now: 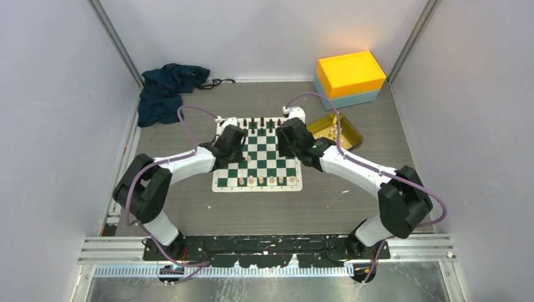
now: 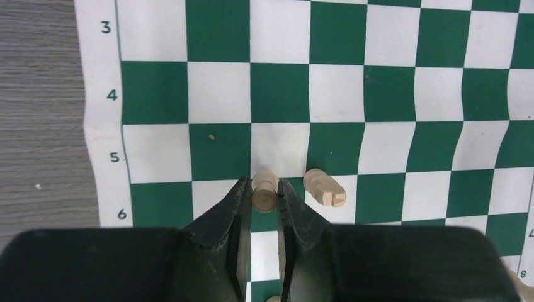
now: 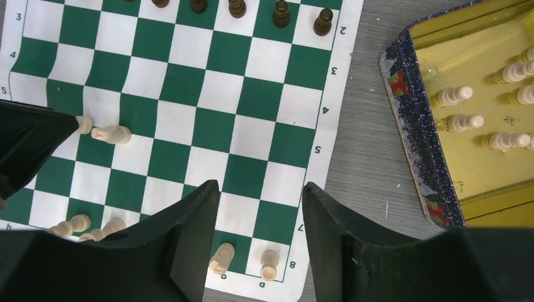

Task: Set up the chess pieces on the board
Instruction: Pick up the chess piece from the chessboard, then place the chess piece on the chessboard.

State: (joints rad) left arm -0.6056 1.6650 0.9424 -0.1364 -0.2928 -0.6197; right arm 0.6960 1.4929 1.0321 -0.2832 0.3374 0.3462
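Observation:
The green and white board (image 1: 258, 188) lies mid-table. My left gripper (image 2: 263, 189) is low over the board (image 2: 217, 94) near row 6, shut on a small upright cream piece (image 2: 264, 192). Another cream piece (image 2: 324, 187) stands upright just right of it. My right gripper (image 3: 259, 187) is open and empty above the board's (image 3: 217, 129) right side. Cream pieces (image 3: 269, 264) stand along the near row. Several more cream pieces (image 3: 456, 95) lie in the gold tray (image 3: 409, 126).
Black pieces (image 3: 280, 12) stand on the far rows. The gold tray (image 1: 352, 134) sits right of the board. A yellow box on a teal base (image 1: 349, 75) is at the back right. A dark blue cloth (image 1: 167, 91) is at the back left.

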